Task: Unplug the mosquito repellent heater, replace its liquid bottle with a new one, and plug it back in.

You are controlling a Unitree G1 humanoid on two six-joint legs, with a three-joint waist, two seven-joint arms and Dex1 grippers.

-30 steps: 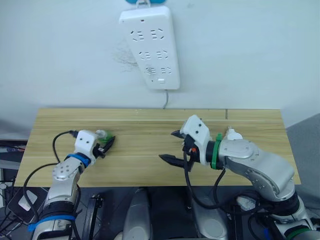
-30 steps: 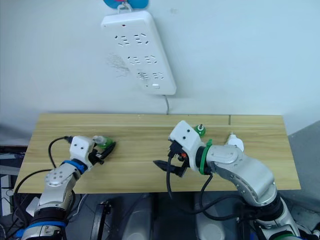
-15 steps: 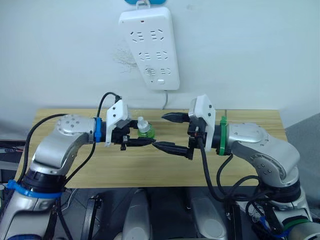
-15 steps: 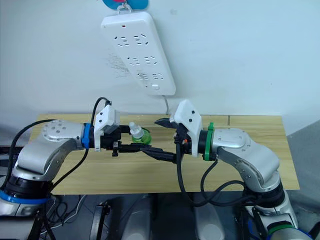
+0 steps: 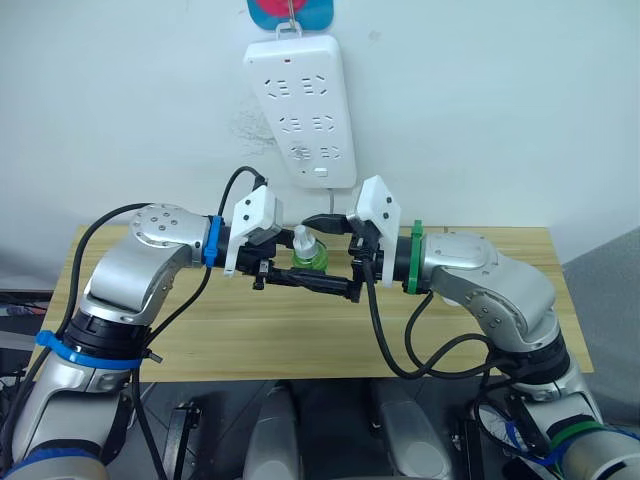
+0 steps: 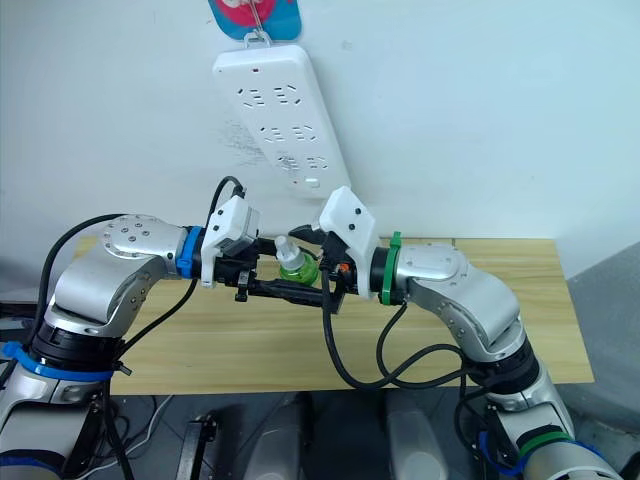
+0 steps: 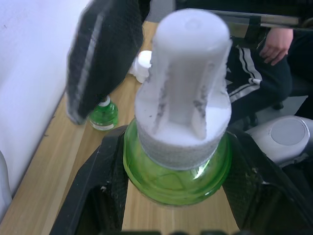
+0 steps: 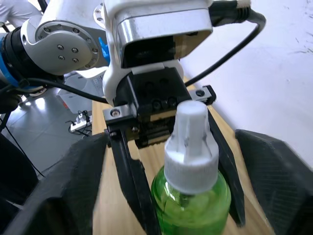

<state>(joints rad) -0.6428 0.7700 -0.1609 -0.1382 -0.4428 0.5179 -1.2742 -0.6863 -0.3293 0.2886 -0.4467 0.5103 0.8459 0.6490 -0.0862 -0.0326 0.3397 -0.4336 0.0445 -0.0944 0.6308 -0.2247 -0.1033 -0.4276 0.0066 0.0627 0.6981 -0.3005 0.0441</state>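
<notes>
My left gripper [image 5: 296, 270] is shut on a green liquid bottle [image 5: 310, 260] with a white ribbed cap [image 7: 185, 83], holding it upright in the air above the middle of the wooden table [image 5: 480, 340]. My right gripper [image 5: 306, 252] faces it, open, with one finger [image 8: 83, 191] on each side of the bottle and not touching it. A second green bottle [image 7: 103, 115] stands on the table by the wall. Beside it is a small white rounded object [image 7: 143, 62] that looks like the mosquito repellent heater.
A long white power strip [image 5: 305, 110] hangs tilted on the wall above the table, its sockets free and its cord running down behind. A person's hand [image 7: 276, 44] and dark trousers show beyond the table's right end.
My left gripper lifted the bottle from the table's left side to mid-air at the centre. My right gripper rose from over the table's right-centre and now brackets the bottle. The camera tilted.
</notes>
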